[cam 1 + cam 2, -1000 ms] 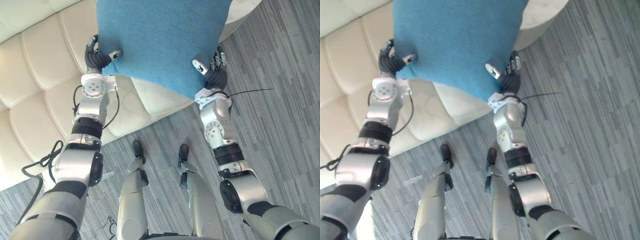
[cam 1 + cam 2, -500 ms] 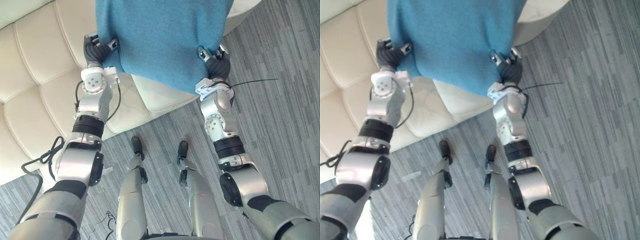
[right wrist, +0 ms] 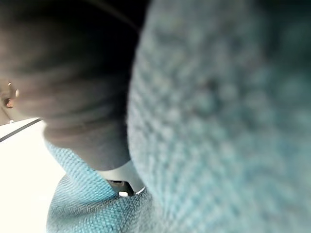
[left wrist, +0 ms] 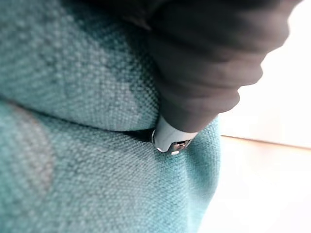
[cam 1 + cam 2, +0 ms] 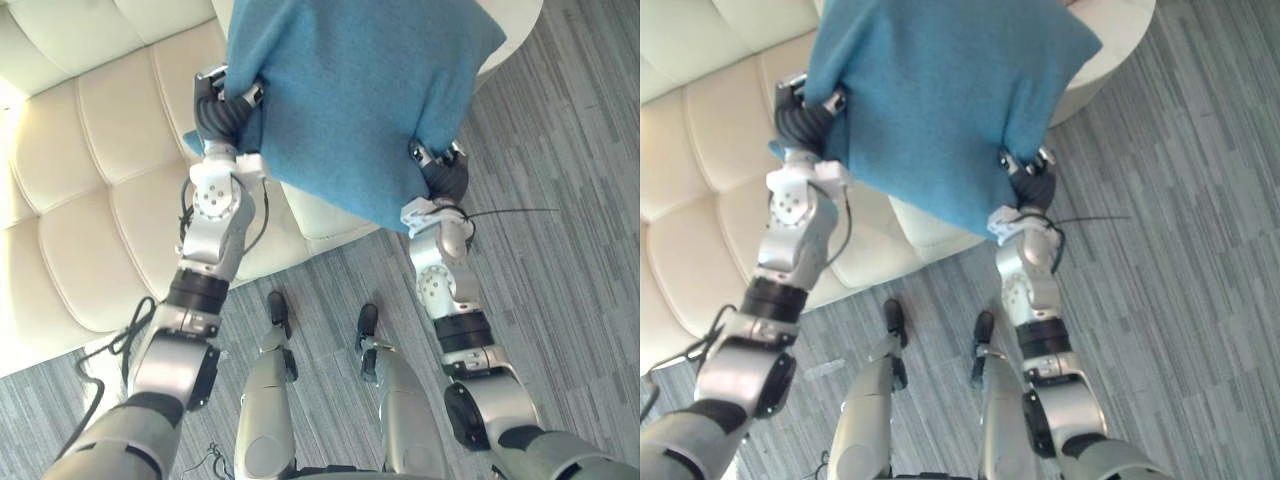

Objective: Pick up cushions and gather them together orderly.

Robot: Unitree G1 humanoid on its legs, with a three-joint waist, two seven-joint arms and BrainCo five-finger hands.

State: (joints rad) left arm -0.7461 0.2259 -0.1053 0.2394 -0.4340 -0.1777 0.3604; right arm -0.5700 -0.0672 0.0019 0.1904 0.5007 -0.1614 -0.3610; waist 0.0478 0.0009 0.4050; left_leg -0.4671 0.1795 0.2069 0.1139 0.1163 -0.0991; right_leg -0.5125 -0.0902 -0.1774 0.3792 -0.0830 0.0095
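One teal cushion (image 5: 350, 90) is held in the air at the upper middle of the left eye view, above the cream sofa (image 5: 90, 190) and the grey striped floor (image 5: 560, 280). It is gripped from both sides. The left hand (image 5: 225, 105) is clamped on a bunched fold at the cushion's left edge, and the right hand (image 5: 437, 172) is closed on the cloth at its lower right edge. In the left wrist view a fingertip (image 4: 170, 141) is seen pressed into the weave. The step in hand is judged to be the carry toward a place on the sofa. Since only folds of cloth are pinched, both grips should be held evenly so that neither edge slips out. The cushion hangs tilted, its lower right corner lowest, so it should be levelled before it is lowered. It is best set flat on the seat, squared to the tufted seams, and released by both hands together. As the seat below is hidden by the cushion, the lowering should be slow. Counted: one cushion, two hands and one sofa. A pale upholstered section (image 5: 330, 215) is seen under the cushion, and it belongs to the sofa.
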